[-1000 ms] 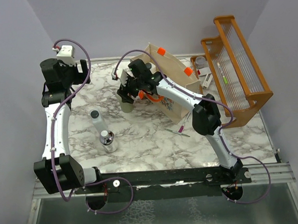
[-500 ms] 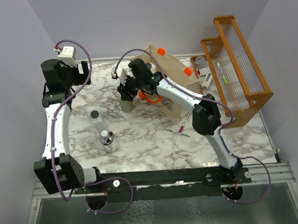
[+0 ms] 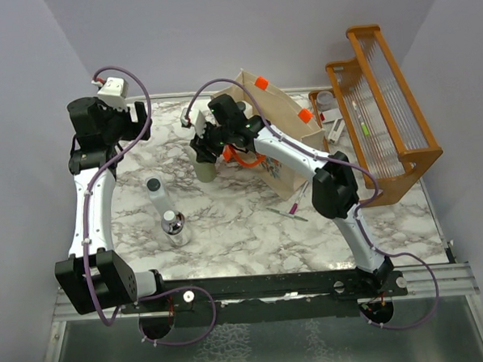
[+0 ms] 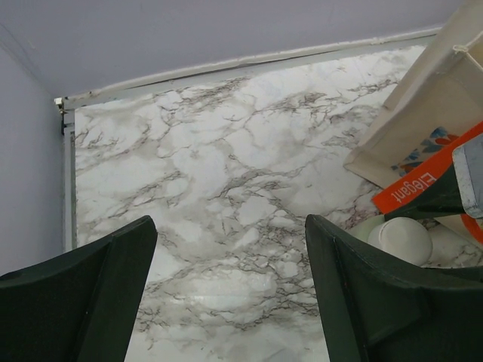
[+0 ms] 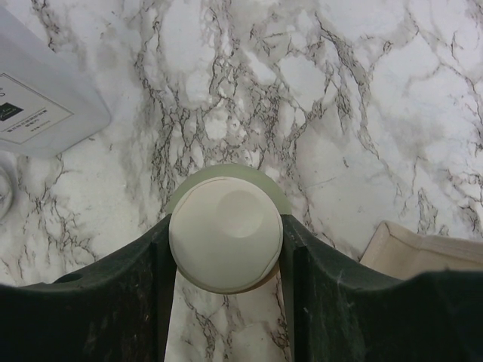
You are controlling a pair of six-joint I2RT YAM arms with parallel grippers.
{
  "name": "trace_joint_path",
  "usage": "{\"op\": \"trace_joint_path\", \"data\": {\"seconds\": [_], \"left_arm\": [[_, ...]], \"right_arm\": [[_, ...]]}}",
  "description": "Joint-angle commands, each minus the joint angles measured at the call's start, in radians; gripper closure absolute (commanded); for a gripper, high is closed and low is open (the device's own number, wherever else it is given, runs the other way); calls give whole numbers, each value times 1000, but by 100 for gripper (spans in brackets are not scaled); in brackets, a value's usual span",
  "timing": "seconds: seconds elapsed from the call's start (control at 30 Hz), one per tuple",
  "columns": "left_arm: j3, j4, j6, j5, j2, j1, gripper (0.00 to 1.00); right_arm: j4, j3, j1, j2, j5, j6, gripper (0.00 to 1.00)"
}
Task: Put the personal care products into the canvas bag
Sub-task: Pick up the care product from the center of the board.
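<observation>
Grasping: right jaws pinch the green bottle [image 3: 206, 170] by its cap, upright on the table [image 3: 227, 222] just left of the bag [image 3: 280, 106]; left jaws wide, empty; next calls for lifting it over the bag's rim.

The right end effector [image 5: 226, 235] has closed against the cap of the olive-green bottle [image 5: 226, 170].

Grey-veined white marble table [image 3: 252, 221]; seemingly olive bottle [image 5: 225, 226]
</observation>
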Motion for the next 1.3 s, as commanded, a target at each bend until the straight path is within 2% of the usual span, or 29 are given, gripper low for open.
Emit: {"op": "trace_joint_path", "data": {"seconds": [0.0,0.37,0.7,0.97,1.27], "left_arm": [[-21,11,-2,57,-26,4,19],[-43,20,4,70,-16,-1,22],[-62,54,8,131,-7,-24,23],[-124,95,5,196,-13,-64,23],[-179,127,13,233,-2,-156,23]], "right_arm": [[-36,4,7,-88,-67,-14,99],[-85,-81,7,-278,-140,-50,99],[-137,-134,7,-464,-124,-101,99],[-204,-69,7,-556,-126,-97,99],[-264,42,5,-592,-56,-94,99]]}}
